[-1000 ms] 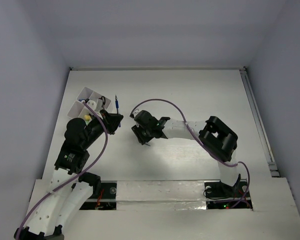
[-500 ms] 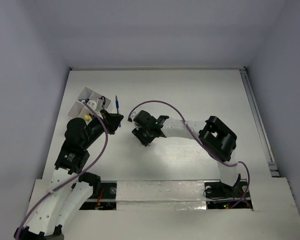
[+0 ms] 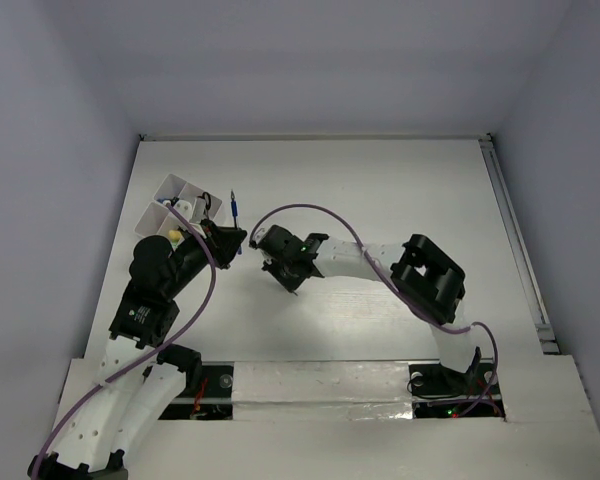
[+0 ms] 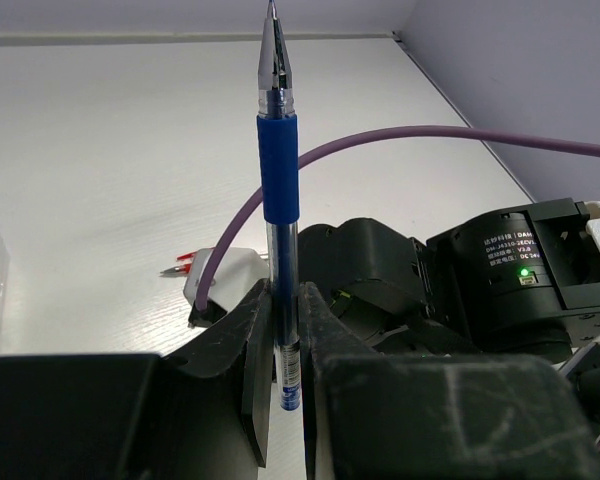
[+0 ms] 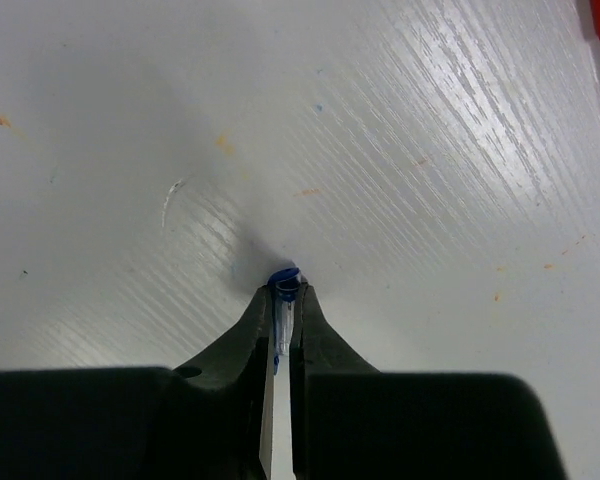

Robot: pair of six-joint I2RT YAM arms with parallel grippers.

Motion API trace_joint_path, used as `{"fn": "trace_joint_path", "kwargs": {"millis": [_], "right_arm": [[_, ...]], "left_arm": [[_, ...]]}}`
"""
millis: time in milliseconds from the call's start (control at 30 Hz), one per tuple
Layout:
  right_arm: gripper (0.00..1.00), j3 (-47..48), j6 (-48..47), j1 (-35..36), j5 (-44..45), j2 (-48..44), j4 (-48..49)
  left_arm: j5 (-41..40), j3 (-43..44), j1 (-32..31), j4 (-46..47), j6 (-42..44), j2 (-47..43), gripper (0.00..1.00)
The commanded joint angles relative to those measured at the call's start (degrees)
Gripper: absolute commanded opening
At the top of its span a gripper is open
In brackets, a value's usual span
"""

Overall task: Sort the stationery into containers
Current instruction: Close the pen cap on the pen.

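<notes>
1. Stationery is partly sorted. The organiser box at 10 o'clock on the table already holds a yellow item and some white bits. The rest is too small to tell.
2. The left gripper is clamped on the blue pen, tip up, just off the box's 3 o'clock side. Not binned yet.
3. The right gripper is mid-table, pinched tight on a small blue-topped piece at the surface, likely a pen cap.
4. Both items are left to deposit, by my read.

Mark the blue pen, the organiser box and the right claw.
blue pen [image 4: 278, 165], left wrist view, blue grip sleeve.
organiser box [image 3: 175, 186], top view, far compartment wall.
right claw [image 5: 283, 298], right wrist view, midway between fingertips.
</notes>
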Motion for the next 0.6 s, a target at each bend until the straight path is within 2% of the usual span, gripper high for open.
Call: {"fn": "trace_joint_path", "kwargs": {"millis": [0, 100, 267, 367, 567], "right_arm": [[0.00, -3.2, 1.4, 0.6, 0.2, 4.1, -8.2], [0.00, -3.6, 3.0, 0.6, 0.1, 2.6, -7.2], [0.00, -5.3, 7.3, 0.1, 0.2, -5.1, -1.9], [0.00, -7.2, 10.7, -1.4, 0.3, -12.2, 5.2], [0.00, -15.2, 16.6, -4.4, 1.4, -26.3, 25.5]], "left_arm": [[-0.3, 2.4, 0.3, 1.9, 0.7, -0.3, 0.00], [-0.4, 2.5, 0.3, 1.8, 0.7, -0.2, 0.00], [0.0, 2.3, 0.3, 2.0, 0.6, 0.3, 0.00], [0.2, 2.2, 0.3, 2.1, 0.5, 0.8, 0.00], [3.1, 1.8, 0.8, 3.3, -0.2, 2.4, 0.00]]}}
